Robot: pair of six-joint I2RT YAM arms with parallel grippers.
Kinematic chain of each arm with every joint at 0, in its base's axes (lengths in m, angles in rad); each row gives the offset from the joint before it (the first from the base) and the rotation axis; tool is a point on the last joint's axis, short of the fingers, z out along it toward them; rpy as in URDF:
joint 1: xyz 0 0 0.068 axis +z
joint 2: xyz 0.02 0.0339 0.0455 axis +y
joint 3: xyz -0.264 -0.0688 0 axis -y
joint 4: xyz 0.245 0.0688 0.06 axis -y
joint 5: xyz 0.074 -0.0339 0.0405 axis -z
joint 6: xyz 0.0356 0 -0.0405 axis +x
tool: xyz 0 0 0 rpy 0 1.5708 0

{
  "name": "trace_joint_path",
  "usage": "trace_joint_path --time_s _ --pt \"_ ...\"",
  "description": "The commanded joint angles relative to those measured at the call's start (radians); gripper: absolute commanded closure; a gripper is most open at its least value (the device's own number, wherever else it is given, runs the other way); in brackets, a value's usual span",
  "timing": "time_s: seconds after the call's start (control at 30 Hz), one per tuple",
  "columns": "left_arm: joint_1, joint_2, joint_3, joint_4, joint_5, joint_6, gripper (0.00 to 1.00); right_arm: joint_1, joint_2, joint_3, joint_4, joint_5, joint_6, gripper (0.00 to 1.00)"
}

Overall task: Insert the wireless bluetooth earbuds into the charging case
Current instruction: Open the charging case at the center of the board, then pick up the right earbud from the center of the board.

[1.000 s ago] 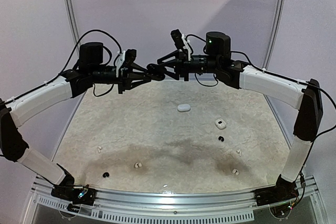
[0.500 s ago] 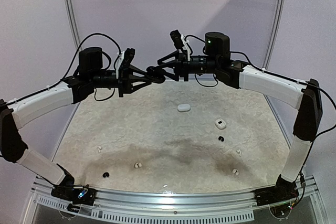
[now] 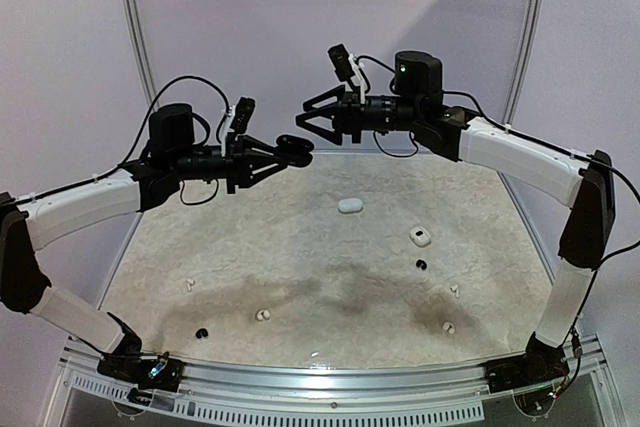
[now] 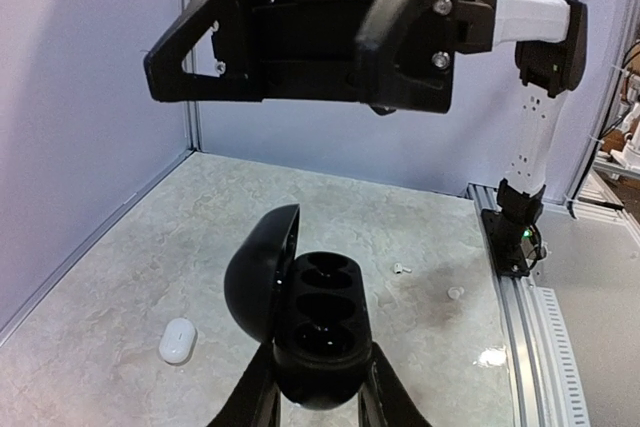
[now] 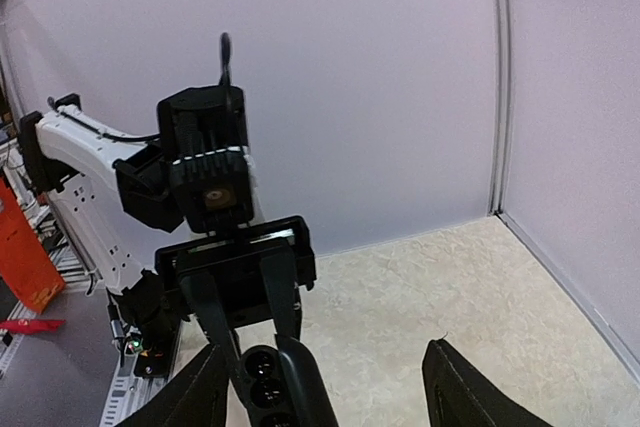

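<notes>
Left gripper (image 3: 286,151) pinches the open black charging case (image 4: 318,332) aloft near the table's (image 3: 330,247) far edge. Right gripper (image 3: 312,119) hangs just above, fingers wide, empty. The nearest black earbud (image 3: 421,265) lies well below toward the right edge, on that arm's side.

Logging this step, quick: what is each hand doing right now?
Left hand: closed on the black case, lid open.
Right hand: open, empty.

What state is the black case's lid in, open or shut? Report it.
Open. In the left wrist view the black case has its lid standing hinged aside, baring its dark wells.
</notes>
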Motion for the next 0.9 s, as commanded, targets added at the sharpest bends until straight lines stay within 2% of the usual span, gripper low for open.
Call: trace_joint_path --time_s 0.0,0.2,0.3,0.37,0.43,0.6,0.87 --pt "-0.002 -0.034 -0.039 0.066 -0.036 -0.055 1.0 -0.068 -0.077 0.016 -0.121 0.122 0.084 0.33" --pt "0.004 -0.058 -0.09 0.118 -0.082 -0.075 1.0 -0.191 -0.132 -0.034 -0.464 0.437 0.231 0.41" --pt "0.004 -0.077 -0.126 0.146 -0.106 -0.09 1.0 -0.196 -0.123 -0.044 -0.705 0.664 0.214 0.44" --pt "0.005 -0.098 -0.156 0.161 -0.114 -0.094 1.0 -0.194 -0.102 -0.055 -0.85 0.769 0.217 0.47" --pt "0.008 -0.125 -0.189 0.174 -0.112 -0.098 1.0 -0.195 -0.082 -0.093 -0.946 0.811 0.257 0.5" --pt "0.016 -0.171 -0.224 0.191 -0.13 -0.183 1.0 -0.186 -0.071 -0.248 -1.024 0.829 0.389 0.6" --pt "0.008 -0.255 -0.348 0.253 -0.16 -0.098 1.0 -0.17 -0.072 -0.424 -0.988 0.859 0.372 0.62"
